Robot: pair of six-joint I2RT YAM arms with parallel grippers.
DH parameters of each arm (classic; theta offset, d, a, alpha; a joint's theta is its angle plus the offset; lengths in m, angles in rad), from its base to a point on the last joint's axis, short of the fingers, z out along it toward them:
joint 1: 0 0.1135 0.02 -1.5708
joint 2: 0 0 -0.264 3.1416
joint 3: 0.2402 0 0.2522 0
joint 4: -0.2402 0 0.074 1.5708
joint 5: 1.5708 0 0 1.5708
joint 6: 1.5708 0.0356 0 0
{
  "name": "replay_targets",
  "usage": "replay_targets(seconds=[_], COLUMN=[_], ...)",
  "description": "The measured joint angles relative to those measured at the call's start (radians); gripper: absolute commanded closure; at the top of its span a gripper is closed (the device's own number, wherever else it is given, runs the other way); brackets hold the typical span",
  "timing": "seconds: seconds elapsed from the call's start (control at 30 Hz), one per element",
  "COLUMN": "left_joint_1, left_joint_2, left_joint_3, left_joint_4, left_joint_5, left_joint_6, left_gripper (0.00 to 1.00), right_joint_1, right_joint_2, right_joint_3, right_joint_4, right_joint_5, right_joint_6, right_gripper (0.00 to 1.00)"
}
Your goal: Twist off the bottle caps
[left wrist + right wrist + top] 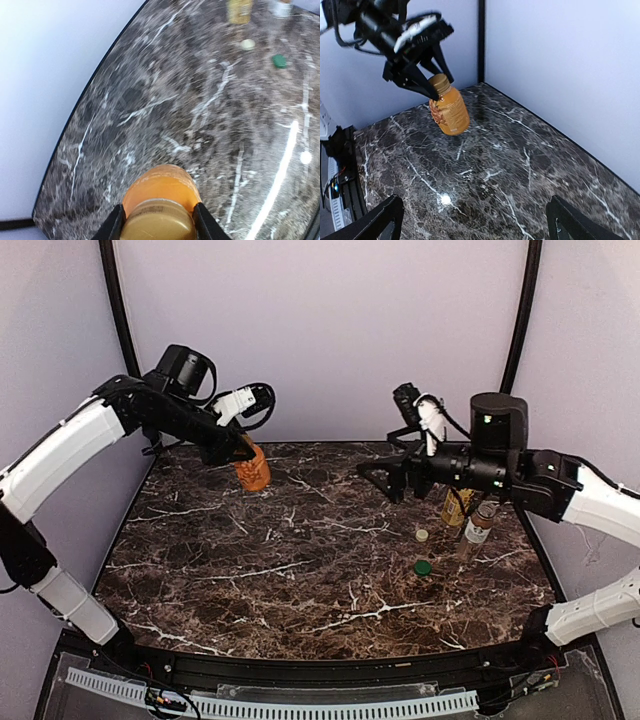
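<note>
Gold-orange cap (157, 222) sits on the orange bottle (161, 187), pinched by the left pincer (158, 227). From the right wrist, the right pincer (475, 225) gapes wide, empty, facing that bottle raised over the table (520, 165). Overhead, cream-white cap (422, 535) and dark green cap (424, 567) lie loose beside the tea bottle (455, 508) and clear bottle (476, 530): seemingly two done, one left.

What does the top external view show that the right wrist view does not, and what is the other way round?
Only the top external view: the yellow-green bottle and the clear bottle standing at the right, with the cream-white cap and the green cap lying loose on the table.

Only the right wrist view: the gold cap, sitting on its bottle.

Both: the left gripper shut on the tilted orange bottle, and the right gripper open.
</note>
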Motion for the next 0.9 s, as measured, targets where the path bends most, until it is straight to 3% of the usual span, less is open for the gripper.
replay_targets(seconds=[0.13, 0.33, 0.63, 0.9], left_joint_1=[-0.118, -0.166, -0.181, -0.181], left_joint_2=[-0.152, -0.265, -0.304, -0.297], left_joint_3=[0.07, 0.068, 0.068, 0.068], left_joint_4=[-0.159, -0.333, -0.4, -0.4], left_joint_5=[0.103, 0.174, 0.26, 0.271], left_joint_6=[0.084, 0.138, 0.157, 0.159], left_gripper=[0.99, 0.99, 0.99, 0.99], right_joint_1=[0.108, 0.161, 0.176, 0.199], right_joint_2=[0.189, 0.417, 0.58, 0.709], right_joint_3=[0.075, 0.168, 0.261, 0.318], right_joint_4=[0.064, 0.156, 0.395, 0.457], right_joint_5=[-0.083, -0.229, -0.39, -0.491], right_joint_6=[-0.15, -0.26, -0.204, -0.15], right_gripper=[0.01, 0.01, 0.01, 0.07])
